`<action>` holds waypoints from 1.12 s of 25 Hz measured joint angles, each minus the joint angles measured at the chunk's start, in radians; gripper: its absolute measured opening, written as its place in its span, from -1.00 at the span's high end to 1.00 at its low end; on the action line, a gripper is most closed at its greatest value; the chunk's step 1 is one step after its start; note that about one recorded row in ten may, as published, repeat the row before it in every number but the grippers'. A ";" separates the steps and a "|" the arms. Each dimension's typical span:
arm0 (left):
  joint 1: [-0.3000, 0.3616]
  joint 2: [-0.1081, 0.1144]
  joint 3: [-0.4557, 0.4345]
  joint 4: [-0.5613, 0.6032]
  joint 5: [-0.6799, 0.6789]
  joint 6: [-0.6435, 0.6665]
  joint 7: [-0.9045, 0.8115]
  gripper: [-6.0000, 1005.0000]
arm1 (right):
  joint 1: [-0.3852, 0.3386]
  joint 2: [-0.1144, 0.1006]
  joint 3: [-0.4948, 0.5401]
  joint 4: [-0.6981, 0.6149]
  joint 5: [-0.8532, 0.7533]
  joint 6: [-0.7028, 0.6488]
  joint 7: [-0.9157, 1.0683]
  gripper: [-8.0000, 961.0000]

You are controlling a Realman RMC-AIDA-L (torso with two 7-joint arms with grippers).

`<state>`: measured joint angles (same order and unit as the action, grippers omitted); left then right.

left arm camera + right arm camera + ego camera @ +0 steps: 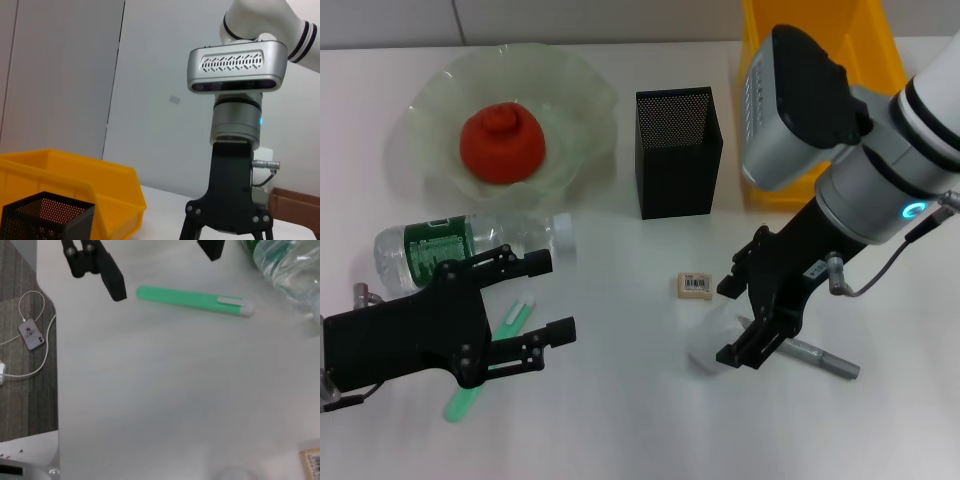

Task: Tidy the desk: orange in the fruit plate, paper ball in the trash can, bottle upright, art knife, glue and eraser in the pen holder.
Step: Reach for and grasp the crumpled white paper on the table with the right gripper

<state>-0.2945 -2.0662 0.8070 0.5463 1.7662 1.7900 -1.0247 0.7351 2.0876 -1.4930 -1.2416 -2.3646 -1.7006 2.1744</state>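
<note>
Red-orange against pale green glass, the orange [502,143] already sits in the fruit plate [582,100] at upper left of the head view, one job on our desk-tidying list done. Our right gripper [738,321], lower right of centre, straddles the white paper ball [712,340] with its fingers spread to either side of it; we cannot tell whether they touch the wad yet. Our left gripper [552,297], at lower left, hangs with its fingers apart, holding nothing, over the green art knife [488,360] and just below the bottle [470,244], which lies on its side.

We judge the paper-ball pick to be the step in hand. The wad is light and springy, so a closing finger could nudge it aside or squeeze it out. The grey stick [818,357], probably the glue, lies below the right gripper's lower finger and might be dragged along. The eraser [693,285] rests close by to the upper left.

The yellow trash can [805,25] at upper right is largely masked by our right arm, and its far rim is cut off by the frame. The pen holder [678,152] stands at top centre; its inside is too dark to read. Part of the paper ball hides behind the gripper.
</note>
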 joint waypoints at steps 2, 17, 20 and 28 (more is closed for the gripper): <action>0.000 0.000 0.001 0.000 0.001 -0.001 0.000 -0.55 | 0.002 0.000 -0.008 0.015 0.000 0.008 0.000 -0.65; -0.002 -0.002 0.001 -0.002 0.003 -0.008 0.000 -0.55 | -0.002 0.001 -0.119 0.097 0.005 0.155 -0.004 -0.60; -0.002 -0.002 0.001 -0.002 0.003 -0.010 0.000 -0.55 | 0.001 0.000 -0.140 0.108 0.005 0.175 -0.004 -0.59; -0.003 -0.002 0.001 -0.002 0.002 -0.011 0.000 -0.55 | 0.001 0.000 -0.160 0.126 0.007 0.208 -0.002 -0.55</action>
<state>-0.2976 -2.0678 0.8083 0.5446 1.7686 1.7793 -1.0247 0.7365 2.0877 -1.6525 -1.1157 -2.3580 -1.4923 2.1719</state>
